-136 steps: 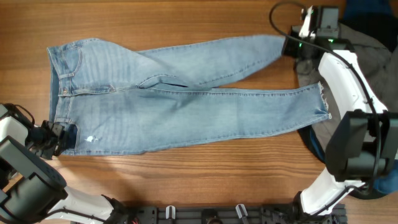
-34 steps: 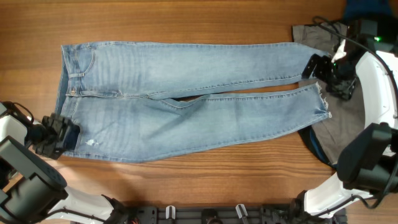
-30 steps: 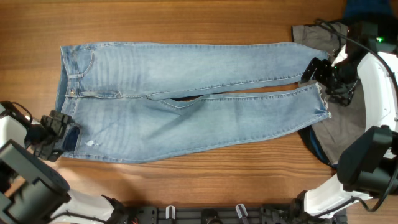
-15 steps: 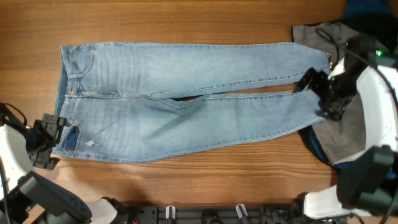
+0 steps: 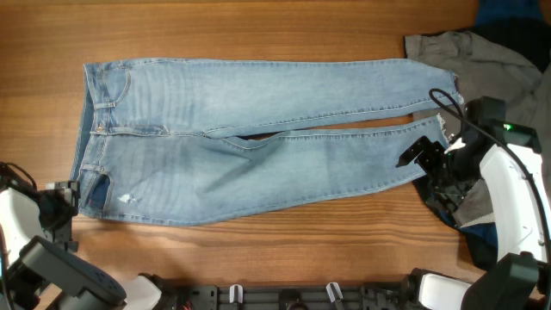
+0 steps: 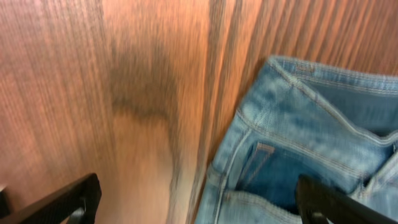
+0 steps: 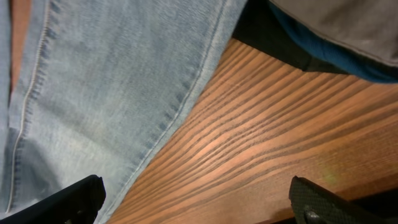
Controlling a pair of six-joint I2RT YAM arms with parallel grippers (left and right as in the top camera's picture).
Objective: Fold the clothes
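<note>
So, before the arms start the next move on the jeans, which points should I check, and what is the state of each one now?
1. Jeans lie flat on the table, legs side by side, not crossed: ok.
2. Left hand open, by the waist corner nearest the robot: ok.
3. Right hand open, over the end of the nearer leg: ok.
4. Neither hand grips any cloth: ok.
5. Nearer leg's hem free of the grey shirt and the dark blue cloth: cannot tell; the right hand hides the hem from above, and both lie close to that leg.
</note>
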